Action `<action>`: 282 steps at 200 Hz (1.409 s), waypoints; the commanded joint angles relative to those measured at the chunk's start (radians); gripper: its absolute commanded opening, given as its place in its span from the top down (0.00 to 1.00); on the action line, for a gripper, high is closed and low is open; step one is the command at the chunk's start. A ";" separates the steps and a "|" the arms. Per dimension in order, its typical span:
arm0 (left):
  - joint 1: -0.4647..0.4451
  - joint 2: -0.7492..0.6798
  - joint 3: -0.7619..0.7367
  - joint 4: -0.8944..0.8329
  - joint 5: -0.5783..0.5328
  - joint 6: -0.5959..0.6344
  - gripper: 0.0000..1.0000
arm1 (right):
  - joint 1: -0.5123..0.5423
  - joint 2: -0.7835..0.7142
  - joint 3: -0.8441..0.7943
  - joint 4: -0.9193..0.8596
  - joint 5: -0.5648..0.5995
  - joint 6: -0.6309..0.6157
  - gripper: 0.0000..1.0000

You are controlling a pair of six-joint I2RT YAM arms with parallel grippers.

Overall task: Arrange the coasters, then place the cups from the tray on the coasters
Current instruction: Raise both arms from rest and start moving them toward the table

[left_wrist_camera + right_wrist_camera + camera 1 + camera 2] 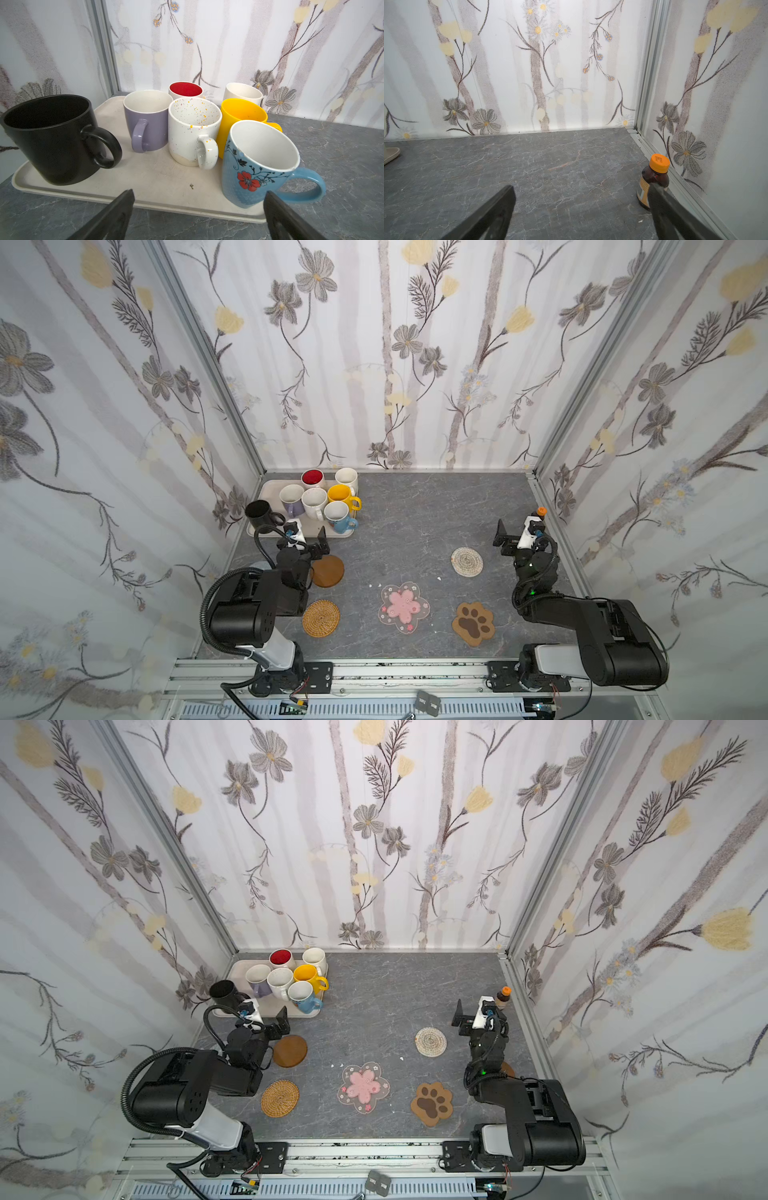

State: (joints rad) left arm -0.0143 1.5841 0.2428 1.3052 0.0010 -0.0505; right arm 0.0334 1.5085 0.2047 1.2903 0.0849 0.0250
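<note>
Black jaws of the left gripper (pixel 199 193) stand spread and empty at the near rim of the cream tray (pixel 145 204), which holds all seven mugs. Right gripper (pixel 581 187) is likewise spread and empty, beside the orange-capped bottle (pixel 654 178). Both arms are folded low. Wooden disc (pixel 328 571), rattan coaster (pixel 321 618), blossom coaster (pixel 402 605), paw coaster (pixel 473 622) and white woven coaster (pixel 467 561) lie scattered. Likely arranging comes first, which calls for pinching a thin edge.

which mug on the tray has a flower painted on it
The light blue ceramic mug on the cream rectangular tray: its side bears a red flower on black vines; the other six are plain or speckled.
</note>
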 commanded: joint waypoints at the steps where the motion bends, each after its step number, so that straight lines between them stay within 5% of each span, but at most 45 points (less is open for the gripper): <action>1: -0.001 -0.001 0.004 0.013 0.002 0.008 0.00 | 0.000 -0.001 0.004 0.000 -0.007 -0.007 0.00; 208: 0.011 -0.002 0.006 0.010 0.012 -0.001 0.00 | -0.014 -0.002 0.000 0.004 -0.044 -0.008 0.00; 245: 0.006 -0.073 0.000 -0.027 -0.077 -0.024 0.00 | 0.034 -0.048 -0.045 0.068 0.072 -0.028 0.00; 282: -0.013 -0.268 0.026 -0.213 -0.116 -0.013 0.00 | 0.083 -0.299 0.074 -0.379 0.173 0.007 0.00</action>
State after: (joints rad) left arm -0.0242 1.4128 0.2459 1.2060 -0.0765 -0.0628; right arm 0.1024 1.3167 0.2047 1.1694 0.1696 0.0097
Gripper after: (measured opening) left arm 0.997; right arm 0.996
